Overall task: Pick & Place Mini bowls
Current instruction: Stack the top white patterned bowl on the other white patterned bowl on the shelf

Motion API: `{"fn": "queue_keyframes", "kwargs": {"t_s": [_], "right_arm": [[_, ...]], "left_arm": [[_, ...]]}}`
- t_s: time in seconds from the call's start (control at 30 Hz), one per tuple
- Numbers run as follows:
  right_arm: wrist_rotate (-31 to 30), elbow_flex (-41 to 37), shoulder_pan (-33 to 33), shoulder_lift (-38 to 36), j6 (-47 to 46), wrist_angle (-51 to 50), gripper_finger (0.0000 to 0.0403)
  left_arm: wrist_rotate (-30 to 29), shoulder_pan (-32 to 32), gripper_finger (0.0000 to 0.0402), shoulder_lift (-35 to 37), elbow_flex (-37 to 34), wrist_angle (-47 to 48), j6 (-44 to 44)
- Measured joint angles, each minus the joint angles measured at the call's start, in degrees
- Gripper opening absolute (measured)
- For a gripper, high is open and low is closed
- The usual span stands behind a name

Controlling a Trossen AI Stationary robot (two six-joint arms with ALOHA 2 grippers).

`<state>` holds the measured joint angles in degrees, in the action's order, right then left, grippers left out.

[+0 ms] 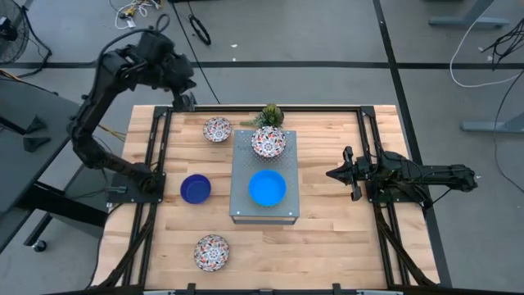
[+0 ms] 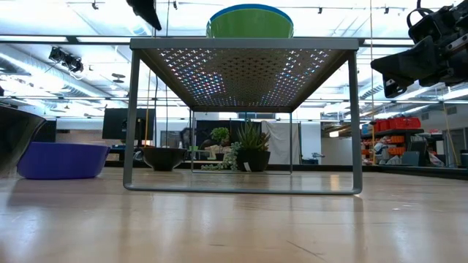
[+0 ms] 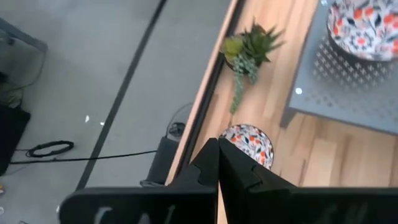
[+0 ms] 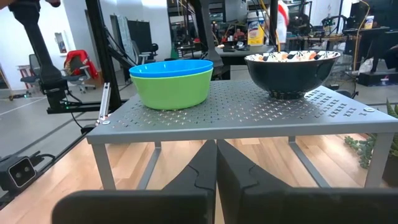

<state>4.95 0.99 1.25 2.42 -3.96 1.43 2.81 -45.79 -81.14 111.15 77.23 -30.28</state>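
Note:
My left gripper (image 3: pixel 217 163) is shut and empty, held high over the table's far left corner (image 1: pixel 183 102). Below it, a floral mini bowl (image 3: pixel 247 143) rests on its base on the wood (image 1: pixel 217 129). On the grey perforated box (image 1: pixel 246 168) stand a second floral bowl (image 1: pixel 268 142) and a light blue bowl (image 1: pixel 267 188) nested in a green one (image 4: pixel 174 90). A dark blue bowl (image 1: pixel 196 188) sits left of the box, and a third floral bowl (image 1: pixel 212 251) near the front edge. My right gripper (image 1: pixel 334 174) waits shut, level, right of the box.
A small spiky green plant (image 1: pixel 268 115) stands at the far edge behind the box. Black rails (image 1: pixel 155 139) run along the table's left and right sides. Bare wood lies in front of the box and between the box and my right arm.

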Motion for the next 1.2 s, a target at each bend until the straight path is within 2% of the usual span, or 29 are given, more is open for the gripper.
{"fn": "queue_keyframes", "kwargs": {"t_s": [0.27,0.63,0.97,1.2], "right_arm": [[0.0,0.0,0.0,0.0,0.0,0.0,0.0011],[0.0,0.0,0.0,0.0,0.0,0.0,0.0011],[0.0,0.0,0.0,0.0,0.0,0.0,0.0011],[0.0,0.0,0.0,0.0,0.0,0.0,0.0011]], "left_arm": [[1.3,1.4,0.0002,-4.5,0.0,4.4,-4.8],[1.6,2.9,0.0001,-10.5,0.0,8.8,-4.9],[2.1,2.9,0.0001,-12.7,0.0,9.0,-0.4],[5.0,2.9,0.0001,-12.6,-0.1,9.2,2.7]]}}
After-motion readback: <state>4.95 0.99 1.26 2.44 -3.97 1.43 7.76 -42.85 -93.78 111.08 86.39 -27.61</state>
